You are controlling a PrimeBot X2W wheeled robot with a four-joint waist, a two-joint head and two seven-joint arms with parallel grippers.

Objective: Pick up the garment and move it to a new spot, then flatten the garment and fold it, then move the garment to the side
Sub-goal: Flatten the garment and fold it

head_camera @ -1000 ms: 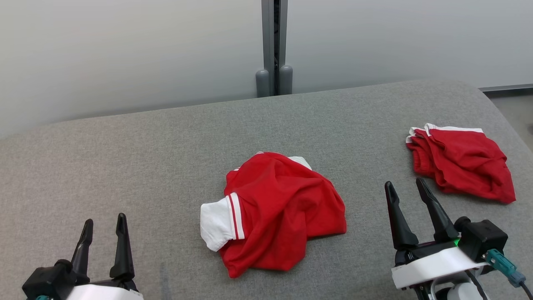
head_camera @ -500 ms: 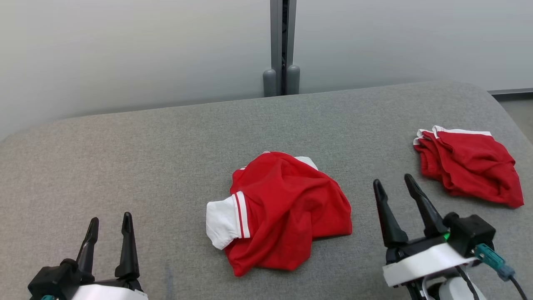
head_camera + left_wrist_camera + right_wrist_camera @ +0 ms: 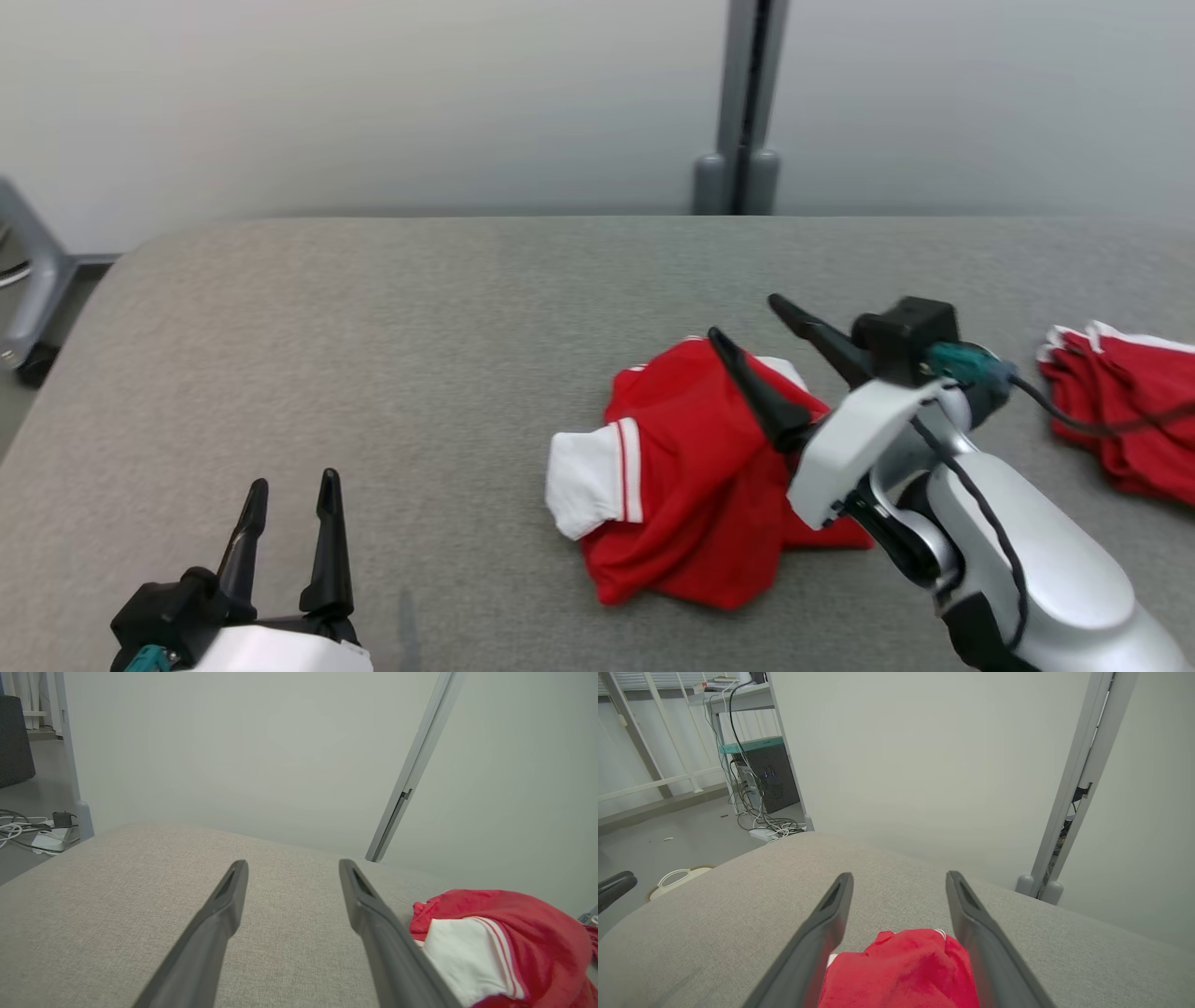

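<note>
A crumpled red garment [image 3: 686,485] with a white, red-striped sleeve lies on the grey table [image 3: 420,355], right of centre in the head view. My right gripper [image 3: 747,317] hangs open just above the garment's far right part, fingers pointing up-left, nothing between them. The right wrist view shows the garment [image 3: 901,970] low between the two spread fingers. At the lower left my left gripper [image 3: 291,485] stands open over bare table, well left of the garment. The garment [image 3: 504,942] shows at the lower right of the left wrist view, beside the left gripper [image 3: 292,862].
A second red garment [image 3: 1125,411] with white trim lies at the table's right edge. A grey post [image 3: 744,103] stands against the pale wall behind. A chair frame [image 3: 23,271] sits off the table's left end. Cables and a dark box [image 3: 770,784] are on the floor.
The camera has swung left, shifting everything rightward. My right gripper has risen and reached forward-left from beside the garment to above it, still open. The left gripper holds its place.
</note>
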